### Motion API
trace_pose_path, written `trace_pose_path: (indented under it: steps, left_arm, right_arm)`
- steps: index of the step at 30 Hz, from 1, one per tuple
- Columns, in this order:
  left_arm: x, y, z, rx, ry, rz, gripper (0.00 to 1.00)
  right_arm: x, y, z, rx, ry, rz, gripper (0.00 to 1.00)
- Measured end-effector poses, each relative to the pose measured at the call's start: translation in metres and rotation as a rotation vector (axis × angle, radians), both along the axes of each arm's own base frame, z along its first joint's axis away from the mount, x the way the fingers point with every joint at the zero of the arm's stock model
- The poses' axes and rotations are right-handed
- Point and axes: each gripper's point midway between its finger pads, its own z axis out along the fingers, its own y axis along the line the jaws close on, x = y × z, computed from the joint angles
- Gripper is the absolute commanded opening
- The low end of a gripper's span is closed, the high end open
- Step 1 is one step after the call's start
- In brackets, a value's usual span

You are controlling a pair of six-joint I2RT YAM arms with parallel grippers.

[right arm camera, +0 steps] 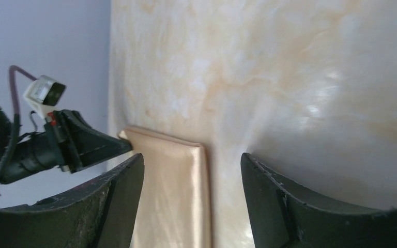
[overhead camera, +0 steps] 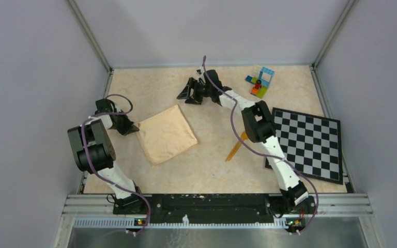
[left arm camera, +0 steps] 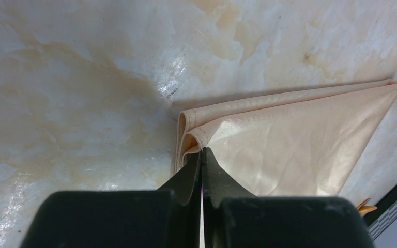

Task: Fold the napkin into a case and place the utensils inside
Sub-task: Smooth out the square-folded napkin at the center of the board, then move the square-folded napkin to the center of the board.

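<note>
The peach-tan cloth napkin (overhead camera: 165, 134), folded only to a square at the left of the marbled desk (overhead camera: 201, 170), is pinched by the closed left pincer (overhead camera: 133, 127), the right pincer (overhead camera: 185, 96) is held spread and empty, and the orange plastic utensils (overhead camera: 235, 149) are not yet cased.

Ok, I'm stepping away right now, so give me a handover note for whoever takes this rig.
Left gripper: shut, apparently pinching the napkin's nearest corner hem.
Right gripper: open, empty, above bare table beyond the napkin.
Utensils: one orange piece lies on the table, partly hidden under the right arm; the other lies right beside it.
Done: napkin folded into a flat layered pad.
Left: shape the case, slip both utensils inside.
</note>
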Motion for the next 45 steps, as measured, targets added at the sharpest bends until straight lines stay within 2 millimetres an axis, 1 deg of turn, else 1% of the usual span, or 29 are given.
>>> trace_pose_path:
  steps: [2, 4, 5, 6, 8, 9, 11, 12, 13, 14, 15, 16, 18, 20, 21, 23, 26, 27, 28, 30, 33, 37, 39, 42, 44, 45]
  left_arm:
    - [0.000, 0.000, 0.000, 0.005, -0.003, -0.011, 0.11]
    - [0.000, -0.001, 0.002, 0.017, -0.007, -0.023, 0.25]
    - [0.000, -0.003, 0.004, 0.029, -0.009, -0.033, 0.30]
    - [-0.001, -0.004, 0.006, 0.044, -0.012, -0.043, 0.34]
    - [-0.001, -0.010, 0.017, 0.058, -0.035, -0.062, 0.35]
    - [0.001, -0.016, 0.027, 0.059, -0.062, -0.074, 0.34]
    - [0.009, -0.035, 0.049, 0.035, -0.136, -0.107, 0.30]
    - [0.017, -0.049, 0.063, 0.010, -0.191, -0.131, 0.28]
    - [0.022, -0.060, 0.071, -0.012, -0.229, -0.152, 0.27]
    - [0.029, -0.074, 0.078, -0.042, -0.267, -0.181, 0.24]
    - [0.034, -0.089, 0.082, -0.075, -0.294, -0.209, 0.21]
    - [0.040, -0.105, 0.083, -0.115, -0.309, -0.241, 0.19]
    - [0.050, -0.132, 0.075, -0.189, -0.309, -0.292, 0.15]
    - [0.056, -0.155, 0.057, -0.245, -0.282, -0.332, 0.12]
    - [0.058, -0.163, 0.048, -0.265, -0.264, -0.342, 0.11]
    - [0.060, -0.176, 0.027, -0.298, -0.222, -0.355, 0.09]
    - [0.060, -0.182, 0.008, -0.313, -0.177, -0.351, 0.07]
    - [0.061, -0.182, 0.005, -0.319, -0.170, -0.349, 0.07]
    - [0.062, -0.183, 0.004, -0.325, -0.167, -0.349, 0.06]
    - [0.066, -0.182, 0.005, -0.315, -0.175, -0.348, 0.05]
    - [0.069, -0.180, 0.004, -0.297, -0.183, -0.348, 0.05]
    - [0.068, -0.180, 0.004, -0.291, -0.182, -0.357, 0.06]
    - [0.067, -0.179, 0.004, -0.286, -0.174, -0.365, 0.11]
    - [0.069, -0.177, 0.007, -0.264, -0.165, -0.374, 0.27]
    - [0.071, -0.173, 0.014, -0.231, -0.160, -0.383, 0.36]
    - [0.072, -0.171, 0.021, -0.213, -0.161, -0.392, 0.39]
  right_arm:
    - [0.009, -0.016, 0.000, -0.052, -0.028, 0.004, 0.70]
    - [0.008, -0.034, 0.000, -0.102, -0.045, 0.017, 0.71]
    - [0.001, -0.048, 0.000, -0.139, -0.046, 0.019, 0.72]
    - [-0.008, -0.058, 0.001, -0.162, -0.035, 0.024, 0.72]
    - [-0.038, -0.077, 0.008, -0.192, -0.013, 0.048, 0.70]
    - [-0.056, -0.081, 0.014, -0.188, -0.006, 0.070, 0.69]
    - [-0.084, -0.078, 0.029, -0.150, -0.017, 0.123, 0.68]
    - [-0.096, -0.072, 0.035, -0.123, -0.028, 0.150, 0.68]
    - [-0.106, -0.065, 0.037, -0.103, -0.033, 0.176, 0.68]
    - [-0.119, -0.057, 0.037, -0.080, -0.037, 0.208, 0.68]
    - [-0.129, -0.051, 0.035, -0.067, -0.037, 0.233, 0.67]
    - [-0.143, -0.043, 0.031, -0.058, -0.027, 0.264, 0.66]
    - [-0.164, -0.036, 0.023, -0.052, 0.000, 0.310, 0.64]
    - [-0.181, -0.029, 0.018, -0.044, 0.013, 0.351, 0.62]
    - [-0.189, -0.027, 0.016, -0.040, 0.017, 0.368, 0.61]
    - [-0.196, -0.028, 0.011, -0.033, 0.022, 0.382, 0.60]
    - [-0.204, -0.039, -0.007, -0.044, 0.050, 0.380, 0.59]
    - [-0.209, -0.043, -0.014, -0.050, 0.066, 0.380, 0.59]
    - [-0.212, -0.046, -0.016, -0.037, 0.071, 0.387, 0.59]
    - [-0.215, -0.050, -0.015, -0.024, 0.051, 0.386, 0.59]
    - [-0.225, -0.061, -0.017, -0.020, 0.044, 0.383, 0.59]
    - [-0.238, -0.083, -0.018, -0.029, 0.032, 0.367, 0.59]
    - [-0.240, -0.093, -0.017, -0.059, 0.017, 0.357, 0.59]
    - [-0.237, -0.110, -0.017, -0.147, -0.007, 0.326, 0.60]
    - [-0.237, -0.122, -0.017, -0.235, -0.026, 0.306, 0.60]
    - [-0.238, -0.128, -0.017, -0.279, -0.031, 0.299, 0.59]
